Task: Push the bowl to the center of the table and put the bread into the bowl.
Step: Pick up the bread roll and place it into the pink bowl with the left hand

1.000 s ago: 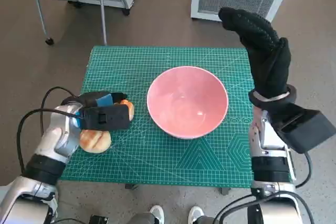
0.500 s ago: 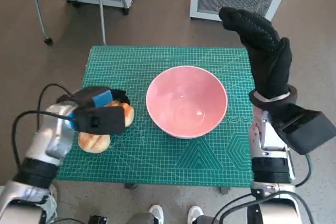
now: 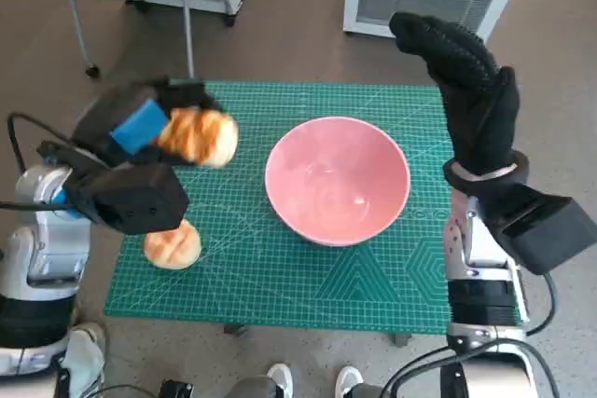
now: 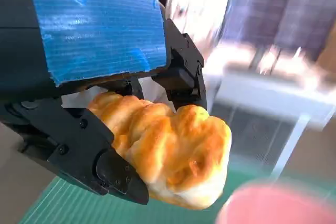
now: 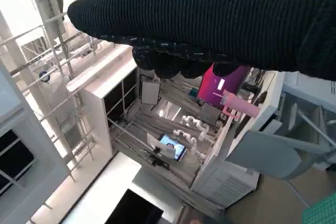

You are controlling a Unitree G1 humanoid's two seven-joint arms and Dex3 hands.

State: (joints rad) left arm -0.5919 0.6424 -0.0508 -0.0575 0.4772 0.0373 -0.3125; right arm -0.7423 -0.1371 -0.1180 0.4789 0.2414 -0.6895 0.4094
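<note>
Green cutting mat (image 3: 308,295) covers the small table, centre of the head view. Pink bowl (image 3: 337,180) sits upright on the mat, a little right of centre, nothing inside it.

Right hand (image 3: 464,90), black knitted glove, upper right of the head view, raised over the mat's far right edge; fingers extended and together, holding nothing. In the right wrist view the glove (image 5: 210,19) is a dark band across the top.

Left hand (image 3: 154,123), blue tape on its back, upper left of the head view, lifted off the mat. It grips a golden bread roll (image 3: 198,135), which sticks out toward the bowl but is apart from its rim. Left wrist view: black fingers (image 4: 79,150) clamp the roll (image 4: 173,156) from both sides.

Second bread roll (image 3: 172,245) lies on the mat, lower left, near the front edge.
</note>
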